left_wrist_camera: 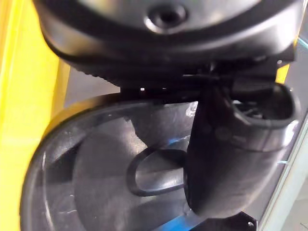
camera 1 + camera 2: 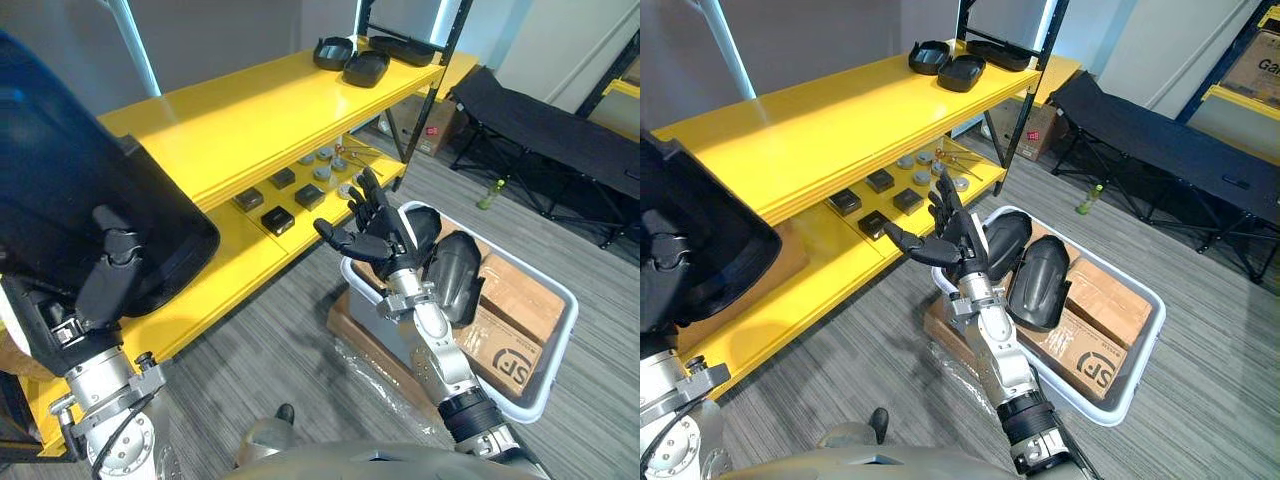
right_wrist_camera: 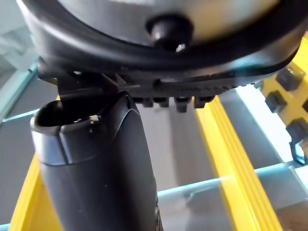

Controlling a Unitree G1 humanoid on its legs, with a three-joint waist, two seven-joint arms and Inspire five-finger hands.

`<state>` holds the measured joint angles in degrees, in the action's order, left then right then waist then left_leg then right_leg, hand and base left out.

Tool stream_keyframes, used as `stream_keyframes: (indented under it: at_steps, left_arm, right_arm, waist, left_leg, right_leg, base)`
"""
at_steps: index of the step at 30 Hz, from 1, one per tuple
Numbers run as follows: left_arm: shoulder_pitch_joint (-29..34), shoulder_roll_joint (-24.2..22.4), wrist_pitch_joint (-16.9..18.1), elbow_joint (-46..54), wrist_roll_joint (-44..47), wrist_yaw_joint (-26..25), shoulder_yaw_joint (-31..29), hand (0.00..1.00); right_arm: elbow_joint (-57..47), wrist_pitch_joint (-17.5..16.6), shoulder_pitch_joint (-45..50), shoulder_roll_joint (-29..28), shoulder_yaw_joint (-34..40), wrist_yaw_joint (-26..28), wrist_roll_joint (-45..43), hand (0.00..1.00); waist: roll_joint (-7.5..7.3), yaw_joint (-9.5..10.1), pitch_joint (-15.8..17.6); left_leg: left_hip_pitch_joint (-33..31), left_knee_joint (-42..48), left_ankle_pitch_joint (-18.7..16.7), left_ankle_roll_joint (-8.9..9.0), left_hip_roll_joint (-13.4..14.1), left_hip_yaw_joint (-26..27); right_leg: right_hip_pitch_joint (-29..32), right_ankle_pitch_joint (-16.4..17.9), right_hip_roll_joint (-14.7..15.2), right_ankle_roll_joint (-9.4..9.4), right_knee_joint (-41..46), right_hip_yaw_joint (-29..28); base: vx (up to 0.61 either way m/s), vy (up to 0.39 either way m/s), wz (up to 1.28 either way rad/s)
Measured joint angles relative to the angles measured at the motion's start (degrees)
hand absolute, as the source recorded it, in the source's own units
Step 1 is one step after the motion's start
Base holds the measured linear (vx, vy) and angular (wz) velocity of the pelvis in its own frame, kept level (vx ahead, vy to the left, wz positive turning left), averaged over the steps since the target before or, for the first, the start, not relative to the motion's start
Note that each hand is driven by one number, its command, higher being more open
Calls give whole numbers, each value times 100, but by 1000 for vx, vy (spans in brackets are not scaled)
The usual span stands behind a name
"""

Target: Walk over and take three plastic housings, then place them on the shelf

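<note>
The left hand [image 2: 105,285] clasps a black plastic housing [image 2: 60,180] by its rim beside the yellow shelf [image 2: 250,110]; it is probably light, stiff and slick, while the right hand [image 2: 378,232] hovers, fingers spread, over the white bin [image 2: 570,297].

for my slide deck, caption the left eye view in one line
Left hand holds a black plastic housing at the yellow shelf; open right hand hovers by the white bin.

top board of the yellow shelf [image 2: 250,120] — three black housings [image 2: 365,68] bunched at its far end. lower board [image 2: 240,262] — small black blocks [image 2: 278,219], then grey round pieces [image 2: 322,172] farther along. on the floor [image 2: 270,350] beside it, a white bin [image 2: 556,300] sits on flat cardboard [image 2: 350,330].
</note>
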<state>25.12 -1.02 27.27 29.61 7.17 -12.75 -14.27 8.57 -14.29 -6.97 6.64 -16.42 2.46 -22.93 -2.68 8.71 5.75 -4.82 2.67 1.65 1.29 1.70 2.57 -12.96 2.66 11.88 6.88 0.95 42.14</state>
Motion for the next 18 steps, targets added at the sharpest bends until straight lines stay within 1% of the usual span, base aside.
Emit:
stream_keyframes:
  at_steps: [2,3,4,5,6,7,8,9,10,11,12,13,14,16,18]
  left_arm:
    - [-186,7,7,0,7,229,55,0]
    - [-263,39,11,0,26,358,61,0]
    - [-305,94,11,0,134,479,78,0]
    - [-324,130,11,0,196,563,108,0]
    - [-364,170,13,-3,320,710,179,0]
    - [-440,205,14,-29,513,987,316,0]
    - [-513,337,34,-37,771,1352,508,0]
    - [-529,395,51,-40,876,1489,570,0]
    - [-568,494,85,-42,943,1624,682,0]
    - [-629,602,115,-77,1062,1737,765,0]
    - [-674,610,116,-125,1104,1786,769,0]
    - [-702,594,116,-261,1191,1830,780,0]
    - [-694,592,109,-359,1267,1833,796,0]
    - [-694,598,110,-396,1275,1816,891,0]
    - [-695,599,110,-399,1271,1821,1002,0]
  right_arm:
    - [0,27,34,115,18,23,10,100]
    - [-1,27,50,145,30,25,97,100]
    - [-11,27,74,146,89,33,223,100]
    - [-52,27,117,138,129,37,221,100]
    - [-158,28,213,147,205,35,221,100]
    - [-291,29,361,181,337,29,227,100]
    - [-402,29,508,220,478,-45,241,100]
    - [-430,28,531,241,532,-69,241,100]
    - [-476,22,561,244,622,-86,238,100]
    - [-519,5,582,225,686,-73,235,100]
    - [-520,2,575,222,695,-54,235,100]
    - [-520,3,572,219,691,19,236,100]
    - [-520,3,577,217,690,116,236,100]
    - [-520,4,631,234,690,206,238,100]
    - [-523,3,639,268,699,256,237,100]
  waist:
    - [23,28,13]
    - [72,41,46]
    - [139,30,92]
    - [168,29,105]
    - [222,11,136]
    - [291,-67,180]
    - [291,-236,175]
    - [291,-284,173]
    - [260,-284,163]
    - [148,-271,160]
    - [73,-264,155]
    - [45,-255,145]
    - [101,-259,176]
    - [158,-261,187]
    - [175,-287,196]
  left_leg:
    - [15,-236,201,-2,-12,-17]
    - [16,-366,289,-3,-41,-103]
    - [-5,-416,333,-23,-79,-201]
    - [-42,-414,339,-32,-106,-262]
    - [-83,-408,351,-44,-147,-394]
    - [-86,-416,370,-65,-169,-590]
    - [-60,-442,468,-120,-131,-603]
    - [-40,-498,546,-111,-113,-663]
    - [-30,-556,634,-81,-81,-771]
    - [-42,-592,700,-55,-174,-837]
    - [-46,-578,708,-46,-238,-838]
    - [-52,-543,720,-29,-313,-791]
    - [-82,-462,723,-21,-300,-626]
    - [-86,-467,710,-3,-205,-446]
    - [-137,-484,719,31,-158,-374]
  right_leg:
    - [2,9,-3,6,12,125]
    - [10,25,-4,-10,43,164]
    - [45,117,33,-35,180,157]
    - [92,183,71,-35,304,139]
    - [155,246,124,-73,533,2]
    - [209,266,185,-111,913,-480]
    - [299,315,220,-186,1430,-995]
    - [383,328,234,-190,1678,-1141]
    - [545,504,264,-227,1970,-1318]
    - [593,736,268,-258,1943,-1499]
    - [590,806,276,-286,1842,-1549]
    - [474,868,292,-263,1640,-1601]
    - [404,837,251,-207,1446,-1610]
    - [362,801,142,-145,1206,-1701]
    - [362,805,52,-120,1027,-1737]
  base:
    - [-26,27,56]
    - [-4,37,43]
    - [1,40,46]
    - [5,34,54]
    - [28,65,83]
    - [67,90,146]
    - [115,79,142]
    - [106,12,112]
    - [101,-59,59]
    - [75,-79,44]
    - [93,-102,25]
    - [65,-87,-3]
    - [36,-71,-13]
    - [-55,-48,-30]
    - [-105,-48,-30]
